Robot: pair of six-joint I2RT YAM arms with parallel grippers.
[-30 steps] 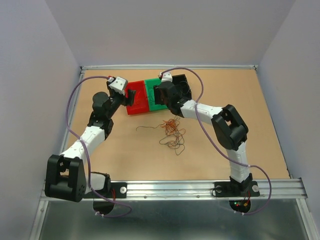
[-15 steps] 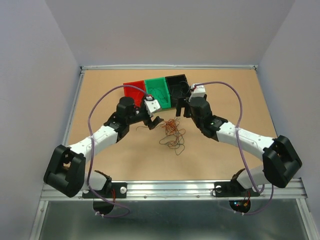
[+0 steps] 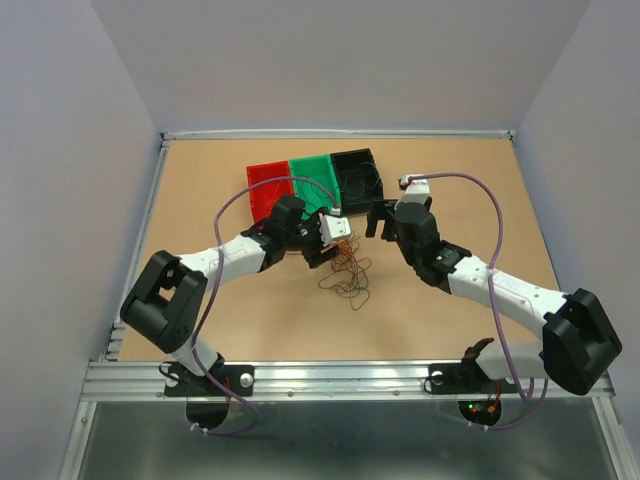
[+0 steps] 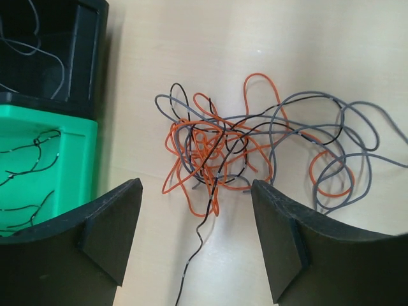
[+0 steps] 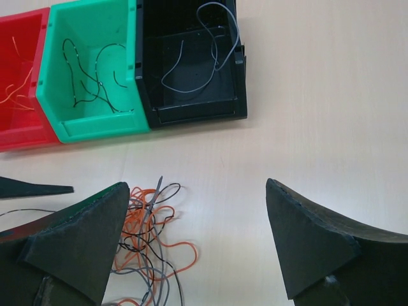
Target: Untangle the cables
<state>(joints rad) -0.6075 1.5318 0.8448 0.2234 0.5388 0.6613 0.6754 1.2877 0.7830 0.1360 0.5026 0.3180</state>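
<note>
Orange, grey and black thin curly cables (image 4: 217, 153) are heaped tangled on the tan table (image 3: 450, 180). Above the tangle the left gripper (image 4: 197, 191) is lowered, jaws wide apart and empty. Right of the tangle, the right gripper (image 5: 196, 186) is held likewise. Beyond the tangle, red, green and black plastic bins (image 5: 89, 127) are lined up.

You were working in what looked like a robotics lab test cell, not a home or shop. Plain pale walls (image 3: 60, 150) boxed a bare wooden tabletop (image 3: 200, 330) on three sides. The left arm (image 3: 235, 258) and right arm (image 3: 505, 290) were bolted to an aluminium rail (image 3: 350, 378) at its near edge. Colour-coded plastic bins (image 3: 310, 172) stood at the back. The walls may have been enclosure panels, but the overhead view left that unsettled.
</note>
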